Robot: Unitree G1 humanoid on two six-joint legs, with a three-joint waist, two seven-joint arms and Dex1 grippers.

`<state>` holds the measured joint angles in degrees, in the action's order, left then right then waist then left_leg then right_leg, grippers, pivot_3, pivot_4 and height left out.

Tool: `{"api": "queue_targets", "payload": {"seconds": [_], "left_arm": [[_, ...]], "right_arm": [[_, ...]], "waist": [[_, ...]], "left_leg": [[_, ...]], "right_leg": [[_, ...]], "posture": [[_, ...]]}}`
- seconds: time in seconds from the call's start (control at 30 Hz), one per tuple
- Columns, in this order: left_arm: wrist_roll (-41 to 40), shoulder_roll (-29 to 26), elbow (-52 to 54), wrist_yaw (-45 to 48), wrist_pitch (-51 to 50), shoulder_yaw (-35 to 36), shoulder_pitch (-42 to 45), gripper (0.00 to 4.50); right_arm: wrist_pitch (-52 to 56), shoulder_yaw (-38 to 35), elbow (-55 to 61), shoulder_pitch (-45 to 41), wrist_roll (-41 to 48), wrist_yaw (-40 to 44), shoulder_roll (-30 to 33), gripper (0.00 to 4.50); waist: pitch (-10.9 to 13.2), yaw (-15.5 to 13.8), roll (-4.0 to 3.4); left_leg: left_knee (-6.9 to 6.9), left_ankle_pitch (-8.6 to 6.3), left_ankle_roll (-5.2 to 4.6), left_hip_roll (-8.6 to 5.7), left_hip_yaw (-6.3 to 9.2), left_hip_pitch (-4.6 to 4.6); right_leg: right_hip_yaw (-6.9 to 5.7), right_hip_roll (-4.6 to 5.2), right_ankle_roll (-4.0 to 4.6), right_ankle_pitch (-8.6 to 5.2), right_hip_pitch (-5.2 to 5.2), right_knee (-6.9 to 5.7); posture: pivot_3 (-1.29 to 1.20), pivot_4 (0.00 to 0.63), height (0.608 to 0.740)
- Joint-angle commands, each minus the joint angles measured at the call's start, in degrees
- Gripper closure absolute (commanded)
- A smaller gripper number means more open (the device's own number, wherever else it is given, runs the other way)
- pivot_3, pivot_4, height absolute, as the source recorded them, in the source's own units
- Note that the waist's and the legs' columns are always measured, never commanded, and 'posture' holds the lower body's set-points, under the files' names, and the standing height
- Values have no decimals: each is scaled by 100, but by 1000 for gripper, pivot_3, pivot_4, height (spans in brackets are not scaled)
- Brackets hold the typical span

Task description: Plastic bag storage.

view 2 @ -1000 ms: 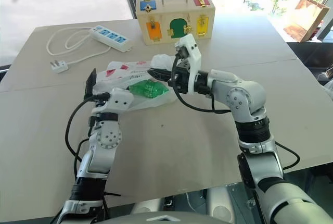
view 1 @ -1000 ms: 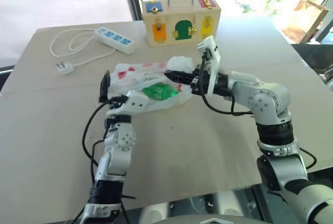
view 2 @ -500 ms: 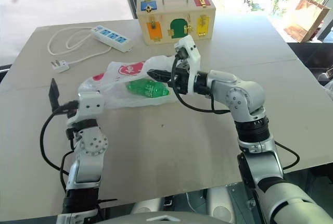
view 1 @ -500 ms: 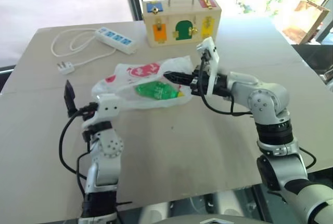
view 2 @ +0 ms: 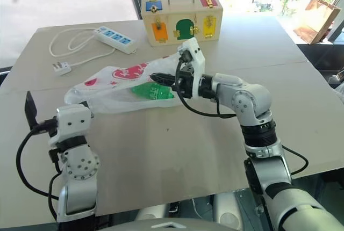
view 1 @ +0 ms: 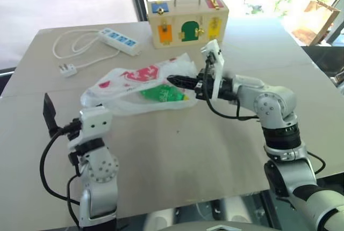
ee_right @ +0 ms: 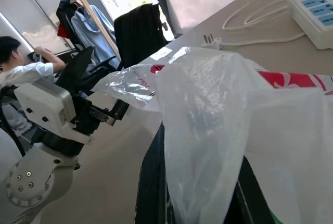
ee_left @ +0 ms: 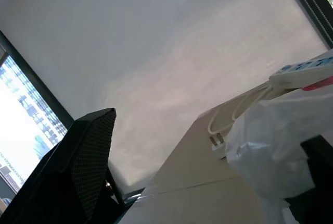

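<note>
The plastic bag point(view 1: 133, 76), white and translucent with red print, lies stretched across the middle of the table point(view 1: 177, 150). A green bottle point(view 1: 161, 93) shows through its right half. My right gripper point(view 1: 173, 79) points left and is shut on the bag's right end; in the right wrist view the film point(ee_right: 208, 114) drapes over its dark fingers point(ee_right: 151, 182). My left gripper point(view 1: 67, 106) stands open at the bag's left end, tilted upward. In the left wrist view one finger point(ee_left: 78, 166) stands free and the bag point(ee_left: 270, 146) rests against the other finger point(ee_left: 318, 156).
A wooden lock box point(view 1: 187, 20) stands at the table's far edge. A white power strip point(view 1: 119, 40) with its cable and plug point(view 1: 67, 70) lies at the far left. In the right wrist view a person point(ee_right: 18, 65) sits beyond the table beside hanging clothes point(ee_right: 132, 31).
My left gripper has drawn back toward me and to the left, tilting up, and the bag's left end has stretched out after it. The right gripper has kept still.
</note>
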<state>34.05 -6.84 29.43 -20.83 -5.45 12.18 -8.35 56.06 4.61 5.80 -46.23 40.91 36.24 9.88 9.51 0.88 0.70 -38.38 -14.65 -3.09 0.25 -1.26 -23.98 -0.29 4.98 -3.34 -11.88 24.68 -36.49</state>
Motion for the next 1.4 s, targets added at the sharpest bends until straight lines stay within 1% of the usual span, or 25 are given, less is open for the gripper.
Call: {"api": "queue_targets", "payload": {"seconds": [0.03, 0.23, 0.4, 0.47, 0.63, 0.8, 0.87, 0.9, 0.97, 1.07, 1.27, 1.4], "left_arm": [[-196, 154, 462, 146, -22, 114, -332, 23], [-1061, 84, 454, 1031, 468, -278, -857, 23], [-1614, 10, 472, 1493, 998, -442, -1310, 23], [-1763, 18, 495, 1593, 1161, -454, -1477, 23], [-2110, 233, 568, 1584, 1408, -390, -1750, 23], [-2165, 383, 491, 1683, 1264, -585, -1974, 23], [-2173, 361, 435, 1812, 1165, -714, -1966, 23], [-2210, 325, 403, 1890, 1183, -764, -1953, 23], [-2388, 216, 346, 2154, 1178, -884, -1924, 23], [-2559, 108, 312, 2354, 1153, -896, -1852, 23], [-2796, -126, 158, 2420, 764, -451, -1097, 23], [-3136, -203, 101, 2409, 354, -56, -544, 23]], "right_arm": [[-62, -9, 88, -86, 48, 62, -34, 4500], [-36, 4, 104, -68, 43, 38, -72, 4500], [-21, -16, 107, -60, 26, 1, -74, 4500], [-14, -24, 122, -45, 30, -21, -75, 4500], [-23, -31, 151, 6, 29, -51, -66, 4500], [-57, -33, 108, -1, 12, -43, -63, 4500], [-70, -28, 89, -9, 2, -37, -66, 4500], [-72, -26, 88, -7, 1, -37, -69, 4500], [-78, -18, 83, -8, -3, -32, -77, 4500], [-87, -11, 72, -21, -10, -30, -91, 4500], [-119, -7, 36, -34, -36, -28, -104, 4500], [-138, -9, 49, -16, -57, -45, -122, 4500]], "waist": [[0, 8, 0], [0, 4, 0], [0, 5, 0], [0, 8, 0], [0, 6, 0], [0, 5, 0], [0, 3, 0], [0, 3, 0], [0, 3, 0], [0, 6, 0], [0, -4, 0], [0, -2, 0]], "left_leg": [[0, 0, 0, 0, 0, 0], [-2, 0, -1, 2, 0, 0], [-1, 0, -1, 3, 0, 0], [-1, 0, 0, 4, 1, 0], [-1, 0, 0, 4, 1, 0], [-1, 0, -1, 4, 0, 0], [-1, 0, -1, 4, 1, 0], [-2, 0, -1, 3, 0, 0], [-2, 0, -1, 3, 0, 0], [-2, 0, -1, 5, 0, 0], [-3, 1, -2, 4, 1, 1], [-9, 1, -2, 4, 1, 2]], "right_leg": [[0, 0, 0, 0, 0, 1], [-2, -9, 1, -1, -1, 0], [-2, -5, 3, -2, -1, 3], [-1, -3, 5, -3, 0, 3], [-1, -1, 11, -6, 0, 5], [-1, -3, 11, -7, -1, 7], [-2, -7, 10, -7, -1, 6], [-4, -28, 10, -7, -1, 6], [-3, -32, 10, -6, -2, 7], [-3, -36, 9, -6, -2, 6], [-3, -42, 0, -1, -2, 4], [-2, -44, -1, 0, -4, -1]], "posture": [[0, 150, 740], [0, 150, 740], [0, 150, 740], [0, 150, 740], [0, 150, 740], [0, 150, 740], [0, 150, 740], [0, 150, 740], [0, 150, 740], [0, 150, 740], [0, 150, 740], [0, 150, 740]]}}
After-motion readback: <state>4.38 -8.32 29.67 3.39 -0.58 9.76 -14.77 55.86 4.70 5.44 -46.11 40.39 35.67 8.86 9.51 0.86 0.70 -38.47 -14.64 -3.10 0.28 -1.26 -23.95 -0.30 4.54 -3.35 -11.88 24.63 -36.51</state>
